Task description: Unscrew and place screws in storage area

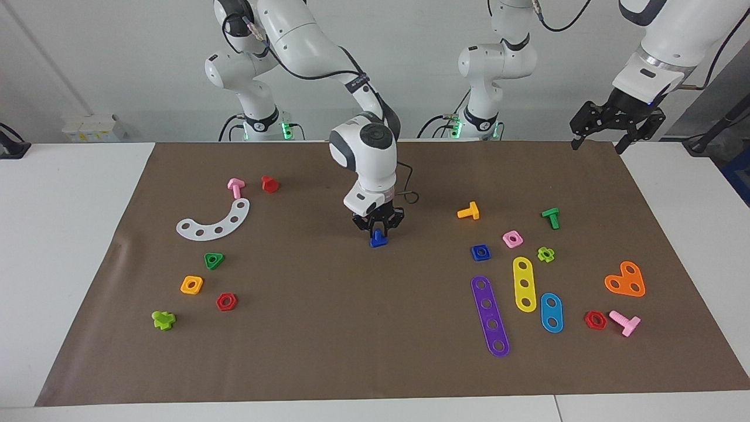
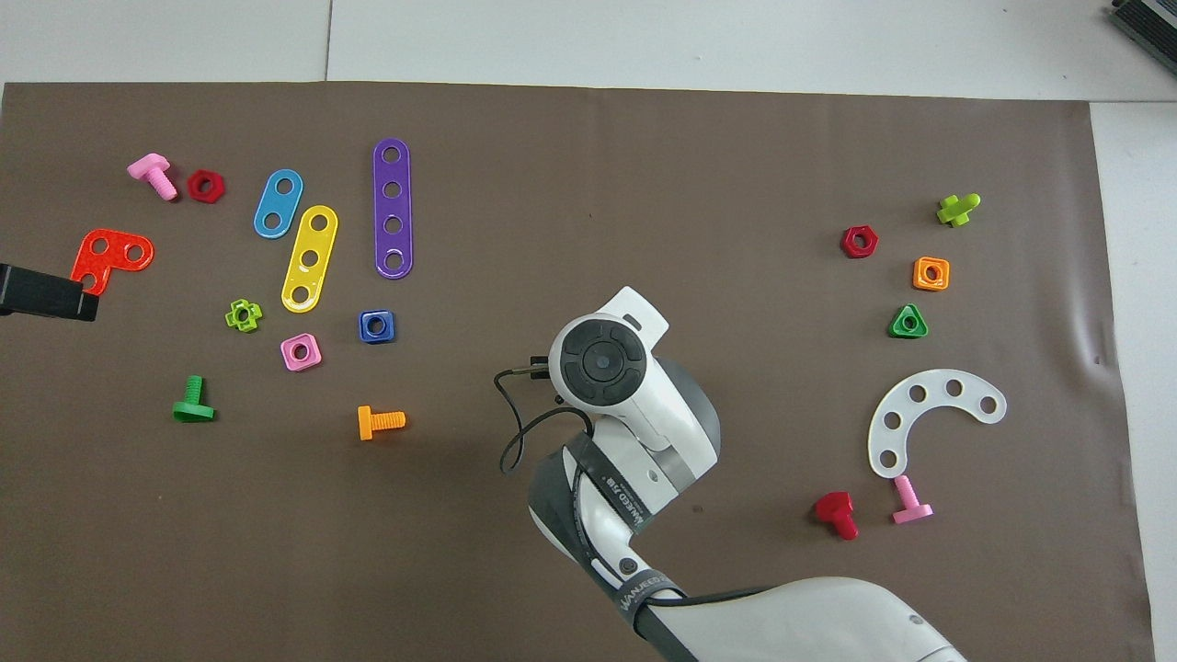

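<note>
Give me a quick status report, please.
Right gripper closing around dark blue bolt, mid-mat. Left gripper open, waiting, raised. Nothing obstructing.

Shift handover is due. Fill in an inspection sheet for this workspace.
Surface: brown mat on a white table.
Job's things: small dark blue plastic triangular-head bolt at mid-mat.
Clutter: coloured plastic bolts, nuts and perforated strips at both ends, including a purple four-hole strip and a white curved strip.
Grippers: right gripper with fingers around the blue bolt; left gripper open, raised over the mat's corner, waiting.
Cables: black cable looping beside the right wrist.
Surroundings: white wall.
</note>
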Controlling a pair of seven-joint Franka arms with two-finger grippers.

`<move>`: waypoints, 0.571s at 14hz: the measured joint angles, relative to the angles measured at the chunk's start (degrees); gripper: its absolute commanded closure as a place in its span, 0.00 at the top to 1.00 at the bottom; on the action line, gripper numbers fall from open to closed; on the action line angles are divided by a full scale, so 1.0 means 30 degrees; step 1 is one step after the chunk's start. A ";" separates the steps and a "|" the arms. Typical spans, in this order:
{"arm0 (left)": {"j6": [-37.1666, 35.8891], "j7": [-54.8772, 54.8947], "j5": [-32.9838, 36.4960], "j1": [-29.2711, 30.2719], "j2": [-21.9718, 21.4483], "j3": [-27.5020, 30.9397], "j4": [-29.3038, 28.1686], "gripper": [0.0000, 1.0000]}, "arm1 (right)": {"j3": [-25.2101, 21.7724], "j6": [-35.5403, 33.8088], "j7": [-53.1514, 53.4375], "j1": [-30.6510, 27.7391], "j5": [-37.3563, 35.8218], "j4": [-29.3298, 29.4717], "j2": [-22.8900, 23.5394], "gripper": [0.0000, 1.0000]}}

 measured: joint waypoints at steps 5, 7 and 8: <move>-0.0080 -0.0164 0.0000 0.0020 0.0000 0.0084 -0.0040 1.00 | -0.0006 0.0002 0.0000 -0.0001 -0.0002 0.0002 -0.0011 0.00; -0.0085 -0.0166 0.0000 0.0024 0.0000 0.0096 -0.0040 1.00 | -0.0034 -0.0008 0.0000 -0.0007 -0.0004 0.0025 -0.0051 0.00; -0.0086 -0.0166 0.0000 0.0024 0.0000 0.0090 -0.0040 1.00 | -0.0056 -0.0110 0.0000 -0.0023 -0.0004 0.0073 -0.0133 0.00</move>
